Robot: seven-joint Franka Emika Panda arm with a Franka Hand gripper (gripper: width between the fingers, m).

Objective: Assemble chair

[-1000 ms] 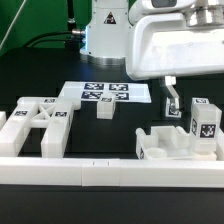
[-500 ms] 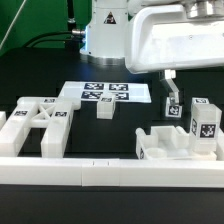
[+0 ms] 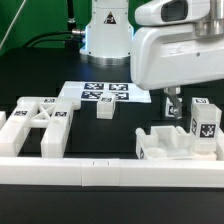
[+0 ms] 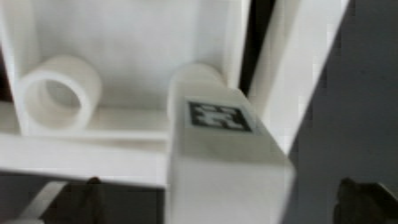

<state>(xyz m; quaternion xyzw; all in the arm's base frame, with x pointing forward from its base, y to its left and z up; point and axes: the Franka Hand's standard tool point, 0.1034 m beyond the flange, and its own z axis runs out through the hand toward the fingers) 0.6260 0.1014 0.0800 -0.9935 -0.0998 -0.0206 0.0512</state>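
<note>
Exterior view: arm is hanging low over the exterior view's right of the black table. Its housing is covering most of the gripper; only a grey finger is showing, just above the slotted chair piece. Tagged block is standing upright on that piece's corner, toward the exterior view's right. Open-frame chair piece is lying well apart at the exterior view's left. Small cube is sitting between the two, just in front of the marker board. Long white rail is running along the near edge.

Wrist view: gripper is standing wide open, dark fingertips barely peeking in on either side of a tagged bar. Gaps are showing on both sides of the bar; nothing is being gripped. Hollow round socket is standing beside the bar against a white slab. Cannot tell which exterior-view part the bar belongs to.
</note>
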